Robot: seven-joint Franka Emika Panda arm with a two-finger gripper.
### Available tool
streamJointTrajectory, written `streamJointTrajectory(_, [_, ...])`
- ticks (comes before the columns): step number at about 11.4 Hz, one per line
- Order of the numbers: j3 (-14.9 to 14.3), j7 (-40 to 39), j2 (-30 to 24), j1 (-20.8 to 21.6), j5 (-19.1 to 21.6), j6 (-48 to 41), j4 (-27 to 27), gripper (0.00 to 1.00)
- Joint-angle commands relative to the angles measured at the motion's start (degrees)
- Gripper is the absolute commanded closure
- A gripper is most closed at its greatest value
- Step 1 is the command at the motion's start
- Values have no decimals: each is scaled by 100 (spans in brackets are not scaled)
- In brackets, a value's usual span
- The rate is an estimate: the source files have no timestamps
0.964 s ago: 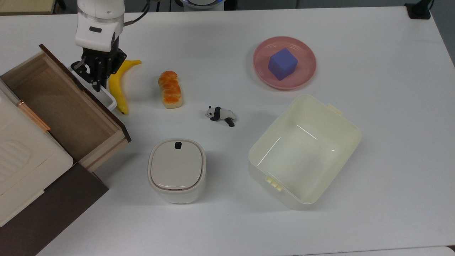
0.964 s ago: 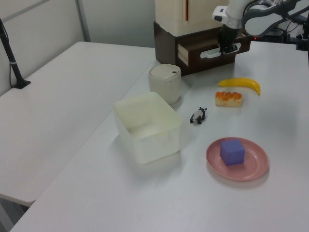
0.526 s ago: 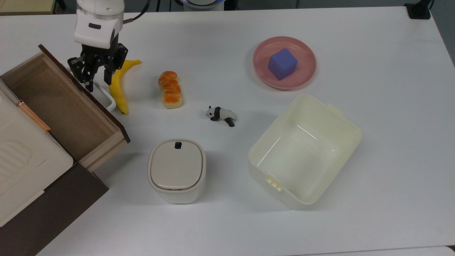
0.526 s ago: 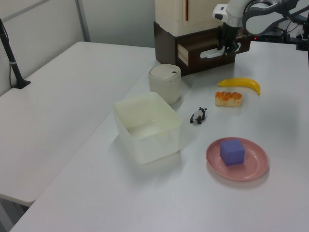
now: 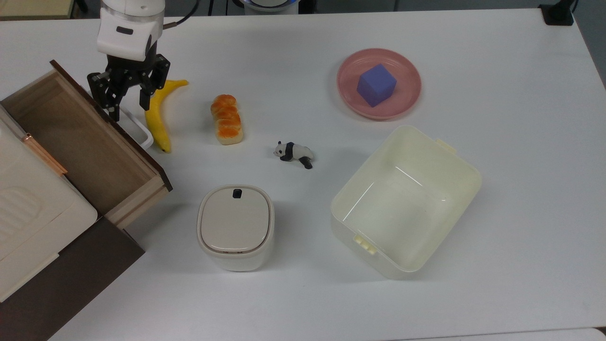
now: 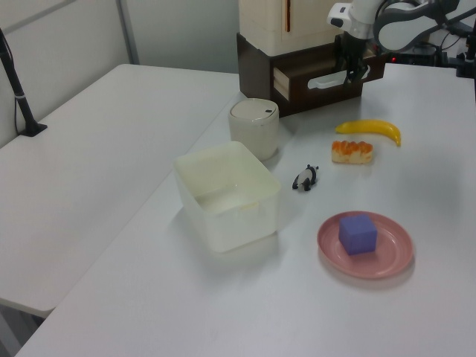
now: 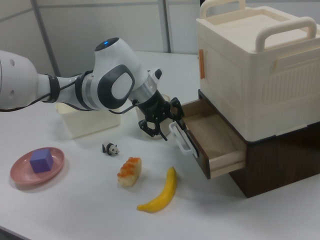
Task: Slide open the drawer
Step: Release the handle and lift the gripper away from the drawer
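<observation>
The drawer (image 5: 90, 142) stands pulled well out of the dark brown cabinet (image 5: 61, 284) at the top view's left edge, its light-wood interior exposed and its dark front panel facing the table's (image 5: 497, 213) middle. The white loop handle (image 5: 137, 130) projects from that panel. The tool (image 5: 127, 100) hangs above the handle's far end with its black fingers (image 5: 143, 97) spread apart, gripping nothing; in the top view one finger lies over the panel edge and the other over the table side of the handle. In the right view the tool (image 7: 161, 125) sits just to the right view's left of the handle (image 7: 181, 138), close against the drawer (image 7: 215, 145) front, fingers apart from the bar. In the left view the tool (image 6: 351, 68) is at the handle's (image 6: 327, 80) right end, in front of the drawer (image 6: 312, 74). A cream appliance with a copper strip (image 5: 33, 199) rests on top of the cabinet. A banana (image 5: 158, 113) lies on the table just beside the handle, with a bread roll (image 5: 227, 119) farther to the top view's right, then a panda figure (image 5: 293, 152). A lidded white bin (image 5: 235, 227) stands near the drawer's near corner. A cream tub (image 5: 405, 201) and a pink plate (image 5: 407, 99) bearing a purple cube (image 5: 376, 84) lie well apart from the drawer.
</observation>
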Motion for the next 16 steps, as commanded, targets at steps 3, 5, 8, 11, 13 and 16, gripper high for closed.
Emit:
streamJointTrajectory(3, [-13, 419, -291, 326, -92, -710, 33, 37])
streamJointTrajectory(5, [-4, 1076, -309, 624, -14, -1203, 226, 27])
streamJointTrajectory(8, [-4, 2509, -300, 1143, 319, -1976, 578, 12])
streamJointTrajectory(11, [-4, 3617, -283, 1495, 1127, -2881, 1105, 6])
streamJointTrajectory(13, [-4, 4337, -204, 1514, 1558, -3557, 1587, 5])
streamJointTrajectory(16, [-4, 4851, -239, 1575, 1920, -4182, 1879, 0])
